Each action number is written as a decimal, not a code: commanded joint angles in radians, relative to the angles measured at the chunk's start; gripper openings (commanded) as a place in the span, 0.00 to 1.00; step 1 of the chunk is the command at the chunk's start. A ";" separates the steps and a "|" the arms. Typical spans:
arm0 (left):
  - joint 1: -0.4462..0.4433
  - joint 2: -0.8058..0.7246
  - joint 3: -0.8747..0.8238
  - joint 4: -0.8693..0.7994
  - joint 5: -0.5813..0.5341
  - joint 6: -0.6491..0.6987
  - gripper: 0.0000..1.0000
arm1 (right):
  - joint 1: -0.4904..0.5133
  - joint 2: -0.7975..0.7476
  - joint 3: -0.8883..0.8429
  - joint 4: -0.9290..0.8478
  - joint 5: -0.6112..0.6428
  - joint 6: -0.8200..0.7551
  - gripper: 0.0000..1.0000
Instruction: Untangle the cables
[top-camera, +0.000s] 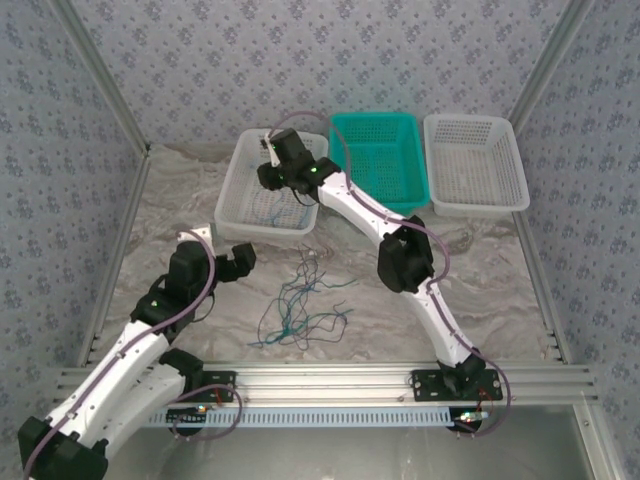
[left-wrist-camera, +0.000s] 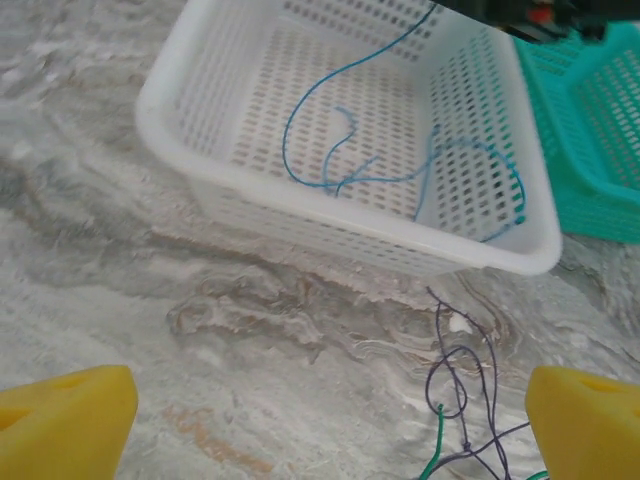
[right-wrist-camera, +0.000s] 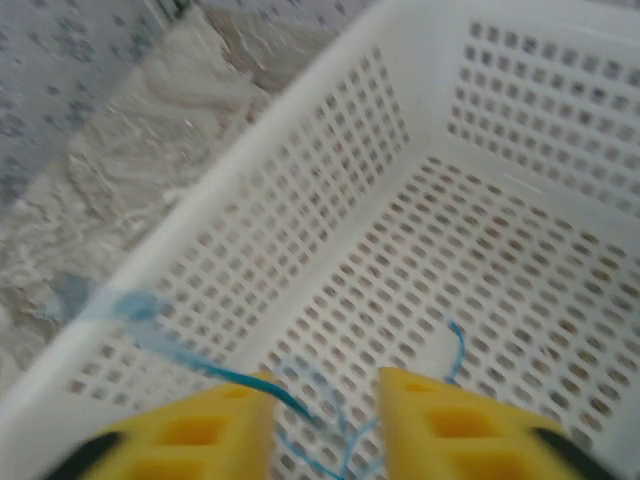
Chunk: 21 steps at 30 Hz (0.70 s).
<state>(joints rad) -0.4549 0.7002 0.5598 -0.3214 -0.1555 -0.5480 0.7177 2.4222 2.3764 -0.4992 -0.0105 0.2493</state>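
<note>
1. The desk (top-camera: 180, 210) is covered with a pale, marbled, sandy-looking surface. Walls (top-camera: 300, 60) papered in a small grey-blue pattern close it in, and an aluminium rail (top-camera: 330, 378) runs along the near edge.
2. Three baskets stand in a row at the far side: the left white basket (top-camera: 232, 215), the teal basket (top-camera: 372, 118) and the right white basket (top-camera: 475, 207).
3. Most of the cables (top-camera: 300, 300) lie in a loose heap on the bare desk, between the arms and just near of the left white basket.
4. The heap's long axis runs from its near-left end towards the far side, with curls straying to the right.
5. A blue cable (left-wrist-camera: 287, 140) lies inside the left white basket. It loops across the floor from side to side, and one end rises out of the top of the left wrist view.
6. The right gripper (top-camera: 275, 150) hangs over that basket with its fingers apart. A blue strand crosses the left fingertip, but I cannot tell whether it rests there.
7. The left gripper (top-camera: 240, 260) hovers well above the desk beside the heap, its fingers spread wide.
8. The right wrist view is blurred and the blue strand smears at its left. The right arm covers part of the left white basket from above. In the left wrist view the heap is cut off at the bottom edge. I cannot count the strands.
</note>
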 joint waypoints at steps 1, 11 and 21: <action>0.018 -0.005 0.033 -0.082 0.047 -0.066 0.99 | -0.012 -0.084 0.097 -0.084 0.075 -0.037 0.69; 0.018 0.080 0.069 -0.108 0.235 -0.146 0.87 | -0.058 -0.484 -0.071 -0.232 0.037 -0.022 0.94; -0.199 0.257 0.058 -0.138 0.122 -0.095 0.80 | -0.011 -1.349 -1.246 0.087 -0.099 0.166 0.93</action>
<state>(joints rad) -0.6029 0.9314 0.6132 -0.4320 0.0376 -0.6617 0.6849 1.1629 1.3674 -0.4751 -0.0669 0.2897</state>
